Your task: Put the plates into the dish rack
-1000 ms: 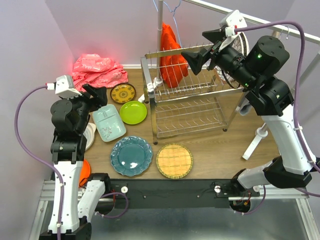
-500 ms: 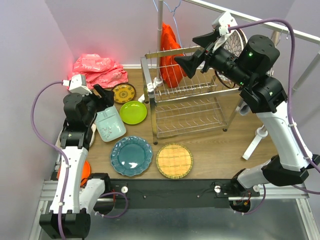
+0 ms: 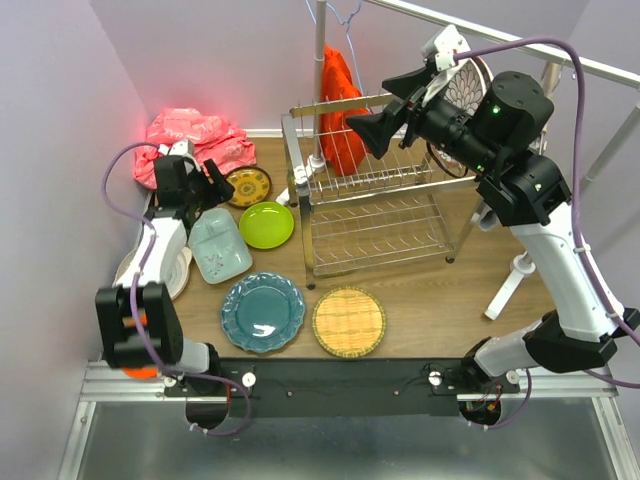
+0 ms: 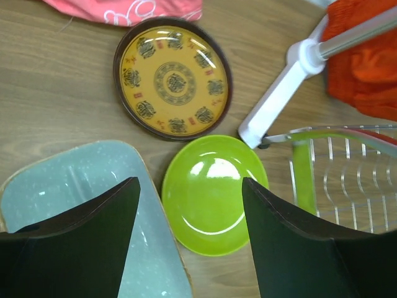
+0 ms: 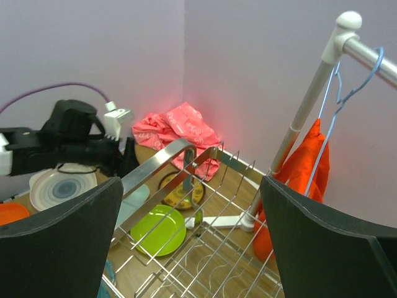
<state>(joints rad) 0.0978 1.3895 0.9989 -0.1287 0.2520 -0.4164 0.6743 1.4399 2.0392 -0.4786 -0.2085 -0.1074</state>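
The left end effector (image 4: 189, 183) is hovering with its jaws spread wide and nothing in them, looking down at a slant. In its wrist view the lime green plate (image 4: 214, 195) is lying between the fingertips, the mint divided tray (image 4: 62, 180) under the left finger, and the dark-yellow round plate (image 4: 172, 77) just beyond. The dish rack (image 3: 375, 215) is standing to the right, its wire corner close to the lime plate's edge. A white rail foot (image 4: 279, 102) is crowding the plate's far rim. The teal scalloped plate (image 3: 262, 312) and woven-yellow plate (image 3: 349, 322) are lying side by side on the bench (image 3: 440, 300), with bare wood to their right. The left arm is stretching forward along the left wall, wrist bent down. The right end effector (image 3: 378, 105) is hanging fully open and empty above the rack's upper tier, its arm raised and bending leftward.
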